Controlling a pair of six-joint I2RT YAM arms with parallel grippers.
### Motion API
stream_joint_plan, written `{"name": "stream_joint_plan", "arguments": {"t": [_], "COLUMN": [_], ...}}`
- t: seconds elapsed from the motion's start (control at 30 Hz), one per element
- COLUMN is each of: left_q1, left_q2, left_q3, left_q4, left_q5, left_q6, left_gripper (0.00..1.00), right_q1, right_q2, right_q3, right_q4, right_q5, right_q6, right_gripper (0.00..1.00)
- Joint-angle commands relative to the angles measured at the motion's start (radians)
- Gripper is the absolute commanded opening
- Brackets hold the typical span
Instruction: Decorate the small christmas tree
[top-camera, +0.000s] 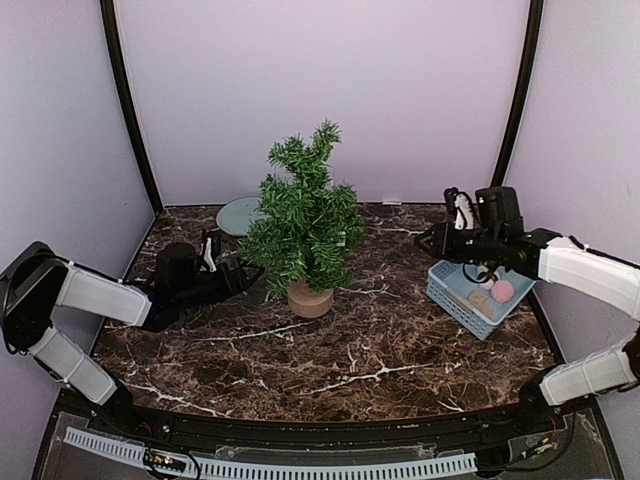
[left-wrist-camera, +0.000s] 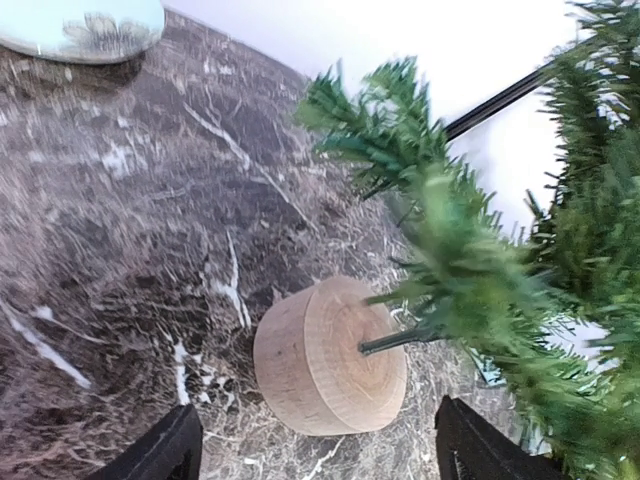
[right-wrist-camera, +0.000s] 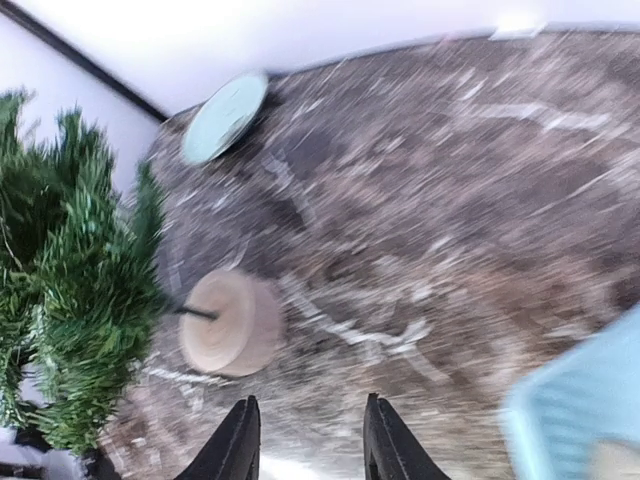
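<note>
The small christmas tree (top-camera: 305, 222) stands upright in the middle of the marble table on its round wooden stump base (top-camera: 309, 298). My left gripper (top-camera: 237, 276) is open and empty just left of the stump; the left wrist view shows the stump (left-wrist-camera: 330, 358) between and beyond my spread fingertips (left-wrist-camera: 165, 450). My right gripper (top-camera: 428, 240) is open and empty above the table, right of the tree, beside a light blue basket (top-camera: 455, 292). The right wrist view shows the tree (right-wrist-camera: 70, 300) and stump (right-wrist-camera: 230, 322) to the left.
The basket holds a pink ball (top-camera: 503, 290) and a pale ornament (top-camera: 479, 298). A light green round plate (top-camera: 240, 214) lies behind the tree at the back left, also in the left wrist view (left-wrist-camera: 80, 28) and right wrist view (right-wrist-camera: 225, 117). Black corner posts frame the walls.
</note>
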Motion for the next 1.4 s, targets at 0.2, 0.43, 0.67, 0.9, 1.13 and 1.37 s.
{"name": "stream_joint_plan", "arguments": {"t": [0.2,0.43,0.67,0.9,1.13,1.37], "left_q1": [0.004,0.004,0.004,0.004,0.004,0.005], "left_q2": [-0.254,-0.281,-0.276,-0.245,-0.238,-0.233], "left_q3": [0.03,0.022,0.02,0.046,0.067,0.073], "left_q4": [-0.303,-0.294,-0.273,-0.267,-0.28,-0.291], "left_q5": [-0.203,-0.184,-0.175,-0.159,-0.153,-0.142], "left_q6": [0.147,0.148,0.147,0.153,0.168,0.183], "left_gripper": [0.88,0.88,0.88,0.88,0.88,0.88], "right_q1": [-0.157,-0.152,-0.073,0.055,0.061,-0.018], "right_q2": [0.012,0.112,0.13,0.114,0.019,0.02], "right_q3": [0.023,-0.025,-0.076,-0.095,0.023,0.1], "right_q4": [-0.371,-0.306,-0.279,-0.241,-0.47,-0.551], "right_q5": [0.336,0.229,0.068,-0.041,0.167,0.244], "right_q6": [-0.244,-0.261,-0.243,-0.157,-0.242,-0.285], "right_gripper": [0.34,0.3,0.29,0.29,0.3,0.28]}}
